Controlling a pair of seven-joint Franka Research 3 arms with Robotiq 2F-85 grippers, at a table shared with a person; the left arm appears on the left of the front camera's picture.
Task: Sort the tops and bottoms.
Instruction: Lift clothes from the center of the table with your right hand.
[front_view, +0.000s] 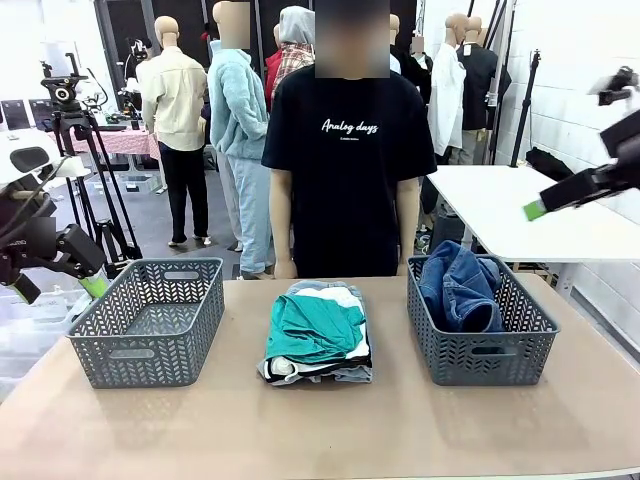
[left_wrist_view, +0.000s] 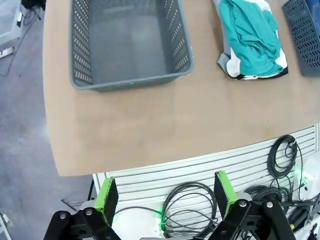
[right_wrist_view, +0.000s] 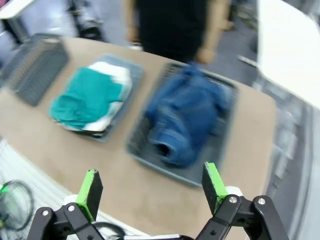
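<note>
Front view shows you the teal-green shirt (front_view: 312, 328) on top of a pile in the middle of the bench (front_view: 300, 430), with the white shirt (front_view: 346, 297) under it. The dark blue jeans (front_view: 458, 287) lie in the right basket (front_view: 480, 360). Your left pincer (left_wrist_view: 165, 195) hangs off the bench's left side, spread wide, holding nothing. Your right pincer (right_wrist_view: 151, 186) is up high on the right, spread wide too, with nothing in it.

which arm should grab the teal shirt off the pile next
Left, likely: the left gripper hangs open, well above the table, beside the empty basket where the teal shirt would go. The right gripper is raised high beyond the jeans basket.
</note>
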